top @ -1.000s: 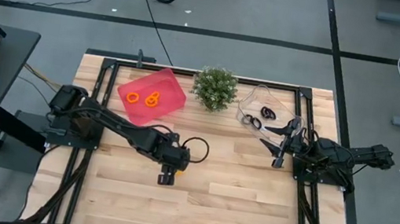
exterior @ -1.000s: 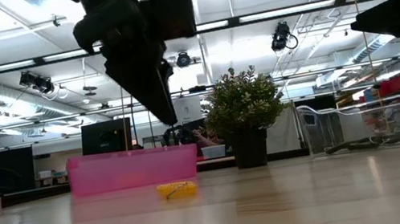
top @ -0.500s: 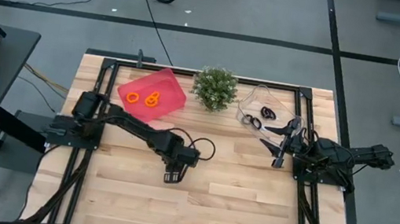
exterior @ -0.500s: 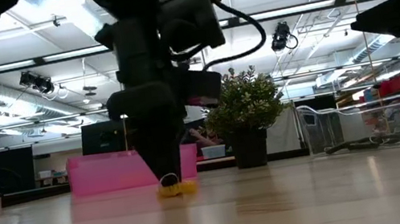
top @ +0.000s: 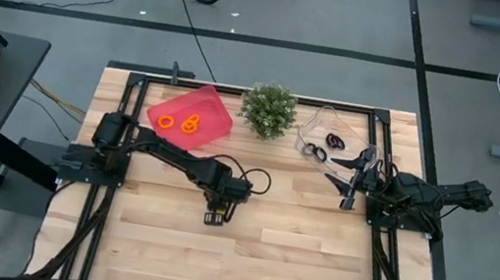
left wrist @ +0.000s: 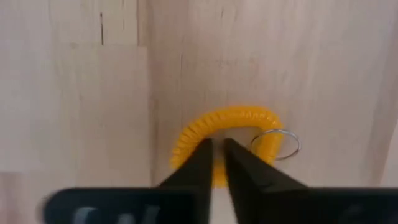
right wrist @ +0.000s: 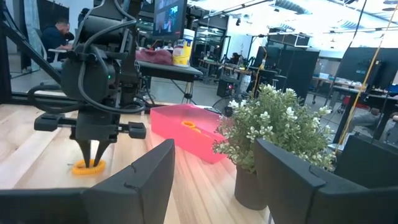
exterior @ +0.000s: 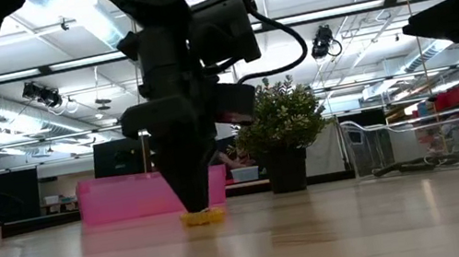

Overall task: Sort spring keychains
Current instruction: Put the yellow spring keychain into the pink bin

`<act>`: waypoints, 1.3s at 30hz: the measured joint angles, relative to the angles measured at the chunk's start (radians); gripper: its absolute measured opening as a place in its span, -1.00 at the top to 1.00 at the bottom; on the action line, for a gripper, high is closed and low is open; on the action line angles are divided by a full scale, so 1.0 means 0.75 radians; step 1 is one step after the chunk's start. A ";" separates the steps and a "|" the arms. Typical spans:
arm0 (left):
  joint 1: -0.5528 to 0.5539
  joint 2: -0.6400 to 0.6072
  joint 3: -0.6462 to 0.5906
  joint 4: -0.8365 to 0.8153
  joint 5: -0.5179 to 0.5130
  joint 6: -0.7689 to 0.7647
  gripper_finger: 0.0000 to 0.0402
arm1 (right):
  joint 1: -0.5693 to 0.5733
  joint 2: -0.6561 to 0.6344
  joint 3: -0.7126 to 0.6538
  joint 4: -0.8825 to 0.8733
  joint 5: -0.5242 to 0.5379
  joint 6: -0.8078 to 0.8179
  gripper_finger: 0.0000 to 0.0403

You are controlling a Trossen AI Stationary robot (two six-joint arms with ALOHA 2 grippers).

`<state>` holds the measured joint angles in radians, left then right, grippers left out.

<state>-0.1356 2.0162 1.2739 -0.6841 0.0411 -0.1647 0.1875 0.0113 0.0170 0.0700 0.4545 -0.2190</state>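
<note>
An orange spring keychain lies flat on the wooden table, its small metal ring beside it. My left gripper stands on it, pointing straight down, shut on its coil. Three more orange keychains lie in the pink bin. Black keychains lie in the clear bin. My right gripper hangs open beside the clear bin and touches nothing. My left gripper pinches the orange keychain's coil between its two fingertips, on the side of the loop opposite its far arc. The fingers come from above, pointing down, and lie across the coil. The keychain lies flat on the table.
A green potted plant stands at the far edge between the two bins. The black frame rails run along the table's left and right sides. Bare wood stretches across the near half of the table.
My left gripper has moved a little toward the table's right, swung from a tilt to upright, and come down onto the orange keychain. The keychain has stayed on the table. The right arm has kept still.
</note>
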 joint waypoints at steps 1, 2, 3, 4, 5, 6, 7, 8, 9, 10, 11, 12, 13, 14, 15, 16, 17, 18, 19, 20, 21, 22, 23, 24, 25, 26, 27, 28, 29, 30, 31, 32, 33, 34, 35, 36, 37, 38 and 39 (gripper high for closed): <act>-0.002 0.000 0.000 -0.006 0.004 0.022 0.88 | 0.001 0.000 0.000 0.000 0.000 0.000 -0.10; -0.002 0.000 0.000 -0.007 0.010 0.027 0.93 | 0.000 0.000 0.000 0.000 0.000 0.000 -0.10; -0.003 0.000 0.001 -0.008 0.010 0.028 0.95 | 0.000 0.000 0.000 0.000 0.000 0.000 -0.10; -0.004 0.000 0.004 -0.012 0.007 0.035 0.97 | 0.000 0.000 0.000 0.000 0.000 0.000 -0.10; -0.004 0.002 0.012 -0.022 0.005 0.047 0.98 | 0.000 0.000 0.000 0.000 0.000 0.000 -0.10; -0.004 0.003 0.020 -0.031 0.005 0.058 0.98 | 0.000 0.000 0.000 0.000 0.000 0.000 -0.10; -0.007 0.005 0.025 -0.034 0.004 0.062 0.98 | 0.001 0.000 0.000 0.000 0.000 0.000 -0.10; -0.009 0.005 0.032 -0.039 -0.001 0.062 0.99 | 0.000 0.000 0.000 0.000 0.000 0.000 -0.10; -0.014 0.005 0.041 -0.045 -0.005 0.062 0.99 | 0.000 0.000 0.000 0.000 0.000 0.000 -0.10; -0.019 0.006 0.055 -0.062 -0.011 0.062 0.99 | 0.001 0.000 0.000 0.000 0.000 0.000 -0.10; -0.027 0.007 0.072 -0.080 -0.021 0.060 0.99 | 0.000 0.000 0.000 0.000 0.000 0.000 -0.10; -0.036 0.009 0.091 -0.102 -0.031 0.054 0.99 | 0.000 0.000 0.000 0.000 0.000 0.000 -0.10; -0.044 0.011 0.105 -0.113 -0.042 0.041 0.99 | 0.001 0.000 0.000 -0.001 0.000 0.000 -0.10; -0.050 0.012 0.118 -0.115 -0.050 0.020 0.99 | 0.000 0.000 0.000 -0.001 0.000 0.000 -0.10; -0.054 0.015 0.133 -0.124 -0.049 -0.001 0.97 | 0.000 0.000 0.000 0.000 0.000 0.000 -0.10; -0.058 0.017 0.148 -0.133 -0.049 -0.014 0.96 | 0.000 0.000 0.000 0.000 0.000 0.000 -0.10; -0.063 0.018 0.166 -0.136 -0.049 -0.027 0.94 | 0.000 0.000 0.000 -0.001 0.000 0.000 -0.10; -0.066 0.017 0.185 -0.130 -0.050 -0.041 0.91 | 0.001 0.000 0.000 -0.001 0.000 0.000 -0.10; -0.070 0.014 0.200 -0.122 -0.048 -0.044 0.88 | 0.000 0.000 0.000 0.000 0.000 0.000 -0.10; -0.076 0.013 0.212 -0.122 -0.047 -0.045 0.85 | 0.000 0.000 0.000 -0.001 0.000 0.000 -0.10; -0.084 0.013 0.218 -0.129 -0.050 -0.045 0.81 | 0.000 0.000 0.000 -0.001 0.000 0.000 -0.10; -0.092 0.013 0.222 -0.139 -0.057 -0.044 0.78 | 0.000 0.000 0.000 -0.001 0.000 0.000 -0.10; -0.101 0.014 0.226 -0.140 -0.062 -0.044 0.74 | 0.001 0.000 0.000 -0.001 0.000 0.000 -0.10; -0.109 0.013 0.229 -0.136 -0.073 -0.044 0.70 | 0.000 0.000 0.000 -0.001 0.000 0.000 -0.10; -0.116 0.012 0.230 -0.138 -0.087 -0.040 0.66 | 0.000 0.000 0.000 -0.001 0.000 0.000 -0.10; -0.121 0.012 0.230 -0.149 -0.103 -0.033 0.62 | 0.000 0.000 0.000 -0.001 0.000 0.000 -0.10; -0.126 0.012 0.230 -0.166 -0.127 -0.029 0.57 | 0.001 0.000 0.000 -0.001 0.000 0.000 -0.10; -0.127 0.012 0.229 -0.182 -0.154 -0.028 0.53 | 0.001 0.000 0.000 -0.001 0.000 0.000 -0.10; -0.128 0.012 0.230 -0.191 -0.183 -0.028 0.48 | 0.000 0.000 0.000 -0.001 0.000 0.000 -0.10; -0.128 0.012 0.230 -0.201 -0.211 -0.027 0.44 | 0.000 0.000 0.000 -0.001 0.000 0.000 -0.10; -0.127 0.011 0.230 -0.214 -0.241 -0.028 0.39 | 0.000 0.000 0.000 -0.001 0.000 0.000 -0.10; -0.122 0.011 0.230 -0.219 -0.271 -0.028 0.35 | 0.000 0.000 0.000 -0.001 0.000 0.000 -0.10; -0.121 0.011 0.230 -0.218 -0.298 -0.028 0.31 | 0.000 0.000 0.000 -0.001 0.000 0.000 -0.10; -0.119 0.010 0.230 -0.217 -0.323 -0.029 0.27 | 0.001 0.000 0.000 -0.001 0.000 0.000 -0.10; -0.119 0.009 0.230 -0.217 -0.345 -0.031 0.23 | 0.000 0.000 0.000 -0.001 0.000 0.000 -0.10; -0.119 0.009 0.230 -0.214 -0.359 -0.034 0.20 | 0.000 0.000 0.000 -0.001 0.000 0.000 -0.10; -0.120 0.009 0.230 -0.213 -0.364 -0.033 0.17 | 0.000 0.000 0.000 -0.001 0.000 0.000 -0.10; -0.120 0.009 0.227 -0.207 -0.364 -0.031 0.15 | 0.000 0.000 0.000 -0.001 0.000 0.000 -0.10; -0.119 0.008 0.216 -0.191 -0.365 -0.030 0.14 | 0.000 0.000 0.000 0.000 0.001 0.000 -0.10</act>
<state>-0.2249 2.0220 1.4356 -0.8275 -0.2325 -0.1875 0.1878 0.0113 0.0170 0.0699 0.4549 -0.2192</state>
